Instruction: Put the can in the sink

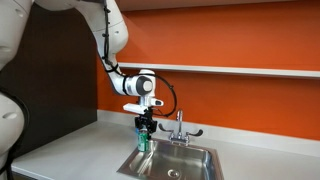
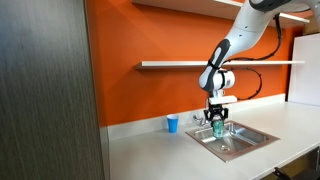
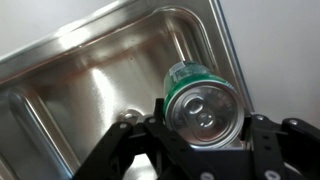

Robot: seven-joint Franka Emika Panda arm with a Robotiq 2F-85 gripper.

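The green can (image 3: 200, 100) with its silvery top sits between the fingers of my gripper (image 3: 203, 128), which is shut on it. In both exterior views the gripper (image 1: 145, 128) (image 2: 218, 120) holds the can (image 1: 144, 142) (image 2: 218, 130) upright just over the left part of the stainless steel sink (image 1: 195, 163) (image 2: 250, 138). In the wrist view the sink basin (image 3: 90, 90) fills the picture below the can. The can's base is hidden from the wrist view.
A chrome faucet (image 1: 179, 125) with two lever handles stands at the sink's back rim. A small blue cup (image 2: 173, 124) stands on the counter beside the sink. A white shelf (image 2: 200, 65) runs along the orange wall above.
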